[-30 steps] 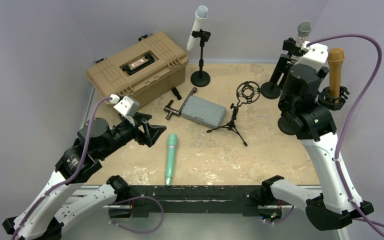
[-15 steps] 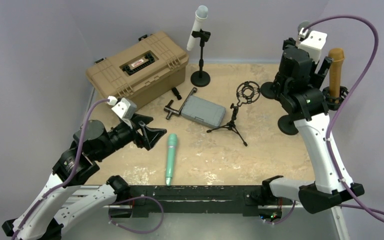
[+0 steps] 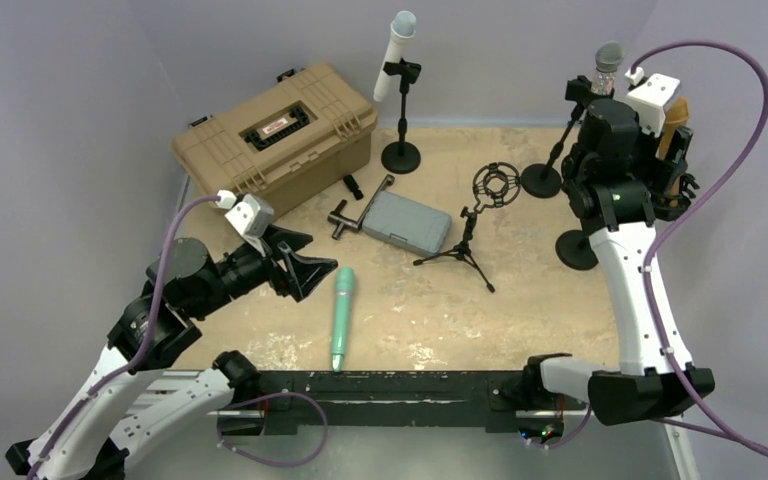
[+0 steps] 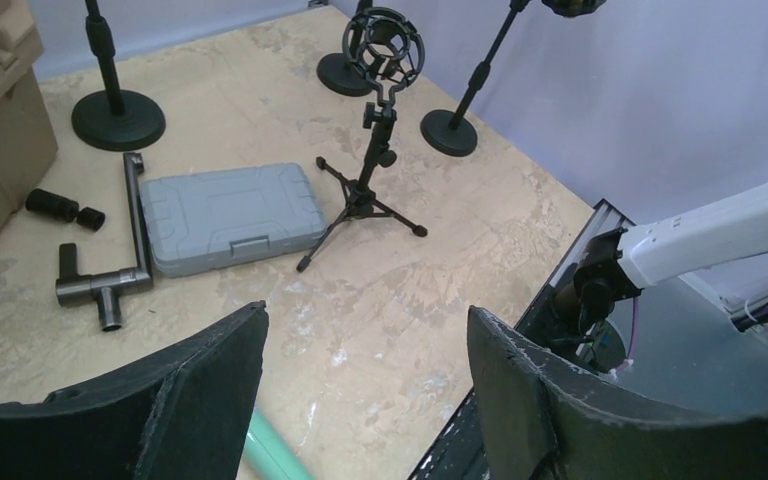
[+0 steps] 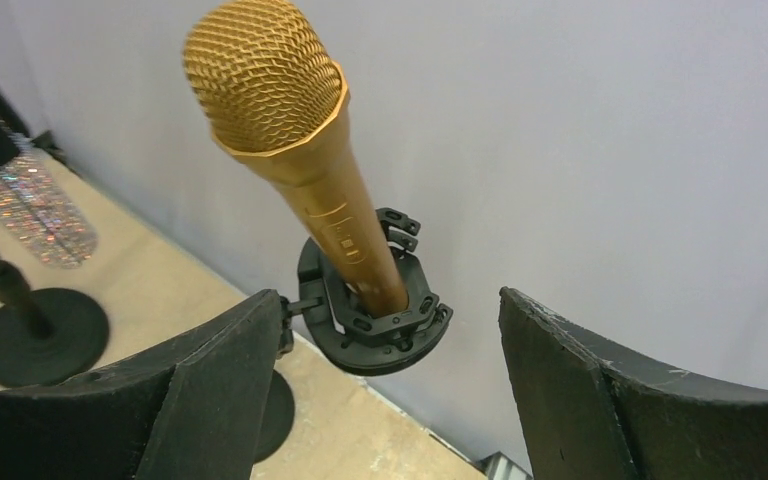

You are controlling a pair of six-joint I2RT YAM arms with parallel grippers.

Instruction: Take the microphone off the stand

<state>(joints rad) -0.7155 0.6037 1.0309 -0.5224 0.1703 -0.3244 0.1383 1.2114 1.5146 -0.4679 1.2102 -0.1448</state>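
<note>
A gold microphone [image 5: 305,150] stands upright in a black shock mount [image 5: 375,325] on its stand [image 3: 575,250] at the far right. In the top view the gold microphone [image 3: 676,112] is mostly hidden behind my right wrist. My right gripper [image 5: 388,295] is open, with one finger on either side of the mount and a little short of it, touching nothing. My left gripper [image 3: 310,270] hovers open and empty high at the left, above and to one side of a teal microphone [image 3: 341,318] that lies flat on the table.
A glittery microphone [image 3: 608,58] on a stand stands just left of my right wrist. Further left are an empty shock-mount tripod [image 3: 495,187], a white microphone on a stand [image 3: 396,55], a grey case [image 3: 407,222], a metal T-tool [image 3: 345,215] and a tan case [image 3: 275,135]. The wall is close behind.
My right wrist has swung right, from in front of the glittery microphone to the gold one. The left arm has barely moved.
</note>
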